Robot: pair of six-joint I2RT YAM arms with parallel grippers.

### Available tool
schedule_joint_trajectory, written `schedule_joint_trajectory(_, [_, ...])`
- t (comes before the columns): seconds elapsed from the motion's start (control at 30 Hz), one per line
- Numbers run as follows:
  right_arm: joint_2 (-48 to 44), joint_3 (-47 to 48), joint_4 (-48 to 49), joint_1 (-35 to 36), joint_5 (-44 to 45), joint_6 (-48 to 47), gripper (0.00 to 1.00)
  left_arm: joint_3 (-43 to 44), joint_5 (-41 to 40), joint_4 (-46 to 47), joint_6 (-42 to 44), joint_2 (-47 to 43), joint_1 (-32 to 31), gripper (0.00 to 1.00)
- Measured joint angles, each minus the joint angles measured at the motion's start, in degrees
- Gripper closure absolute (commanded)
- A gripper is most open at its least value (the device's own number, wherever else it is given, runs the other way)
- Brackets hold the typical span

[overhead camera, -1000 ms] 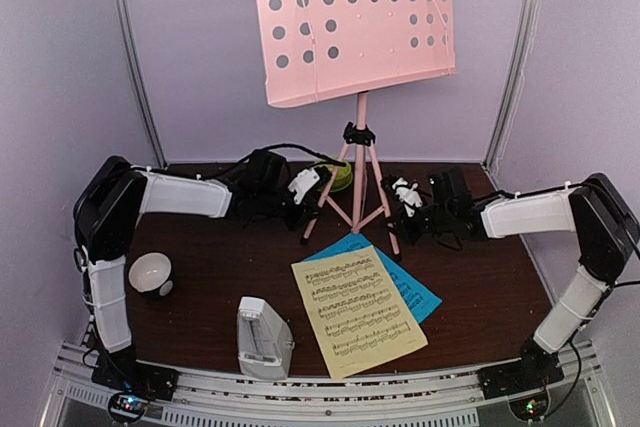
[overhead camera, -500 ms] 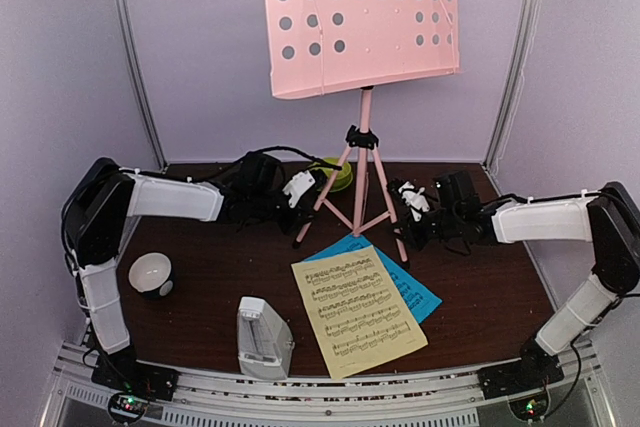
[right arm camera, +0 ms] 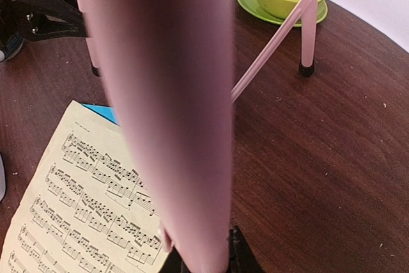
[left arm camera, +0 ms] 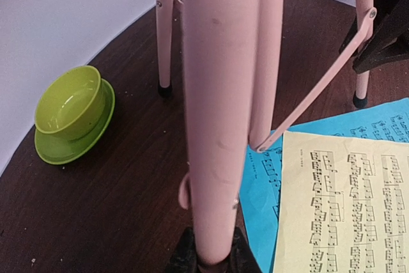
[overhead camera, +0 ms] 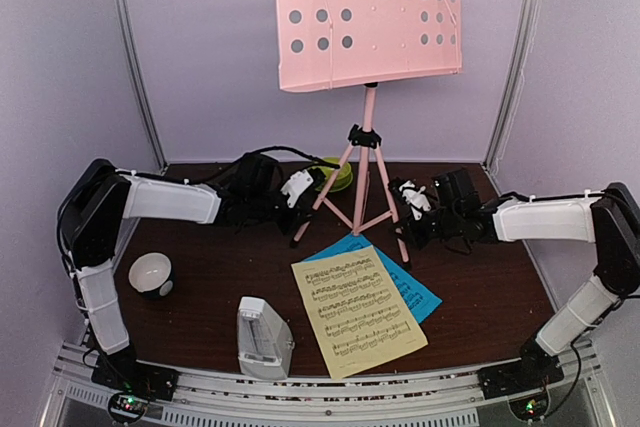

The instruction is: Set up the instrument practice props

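1. Here, the stand [overhead camera: 368, 17] is upright on the table [overhead camera: 210, 267], centred toward the far edge.
2. The left gripper [overhead camera: 303, 187] is clamped on the stand's left leg, and the right gripper [overhead camera: 408, 203] on its right leg.
3. The yellow page [overhead camera: 358, 317] lies near the front edge, overlapping the blue page [overhead camera: 418, 294].
4. The metronome [overhead camera: 262, 339] stands at the front edge, left of the pages.
5. The green bowl [overhead camera: 338, 175] sits by the far edge, and the white bowl [overhead camera: 151, 274] near the left edge.
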Motion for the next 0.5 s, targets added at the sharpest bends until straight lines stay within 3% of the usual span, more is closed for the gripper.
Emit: schedule_joint_trajectory(0.5, [5.49,2.49,3.87,2.62,6.49,0.90,1.00,-1.84,-4.87,0.94,-1.88,0.28,-0.61,1.00])
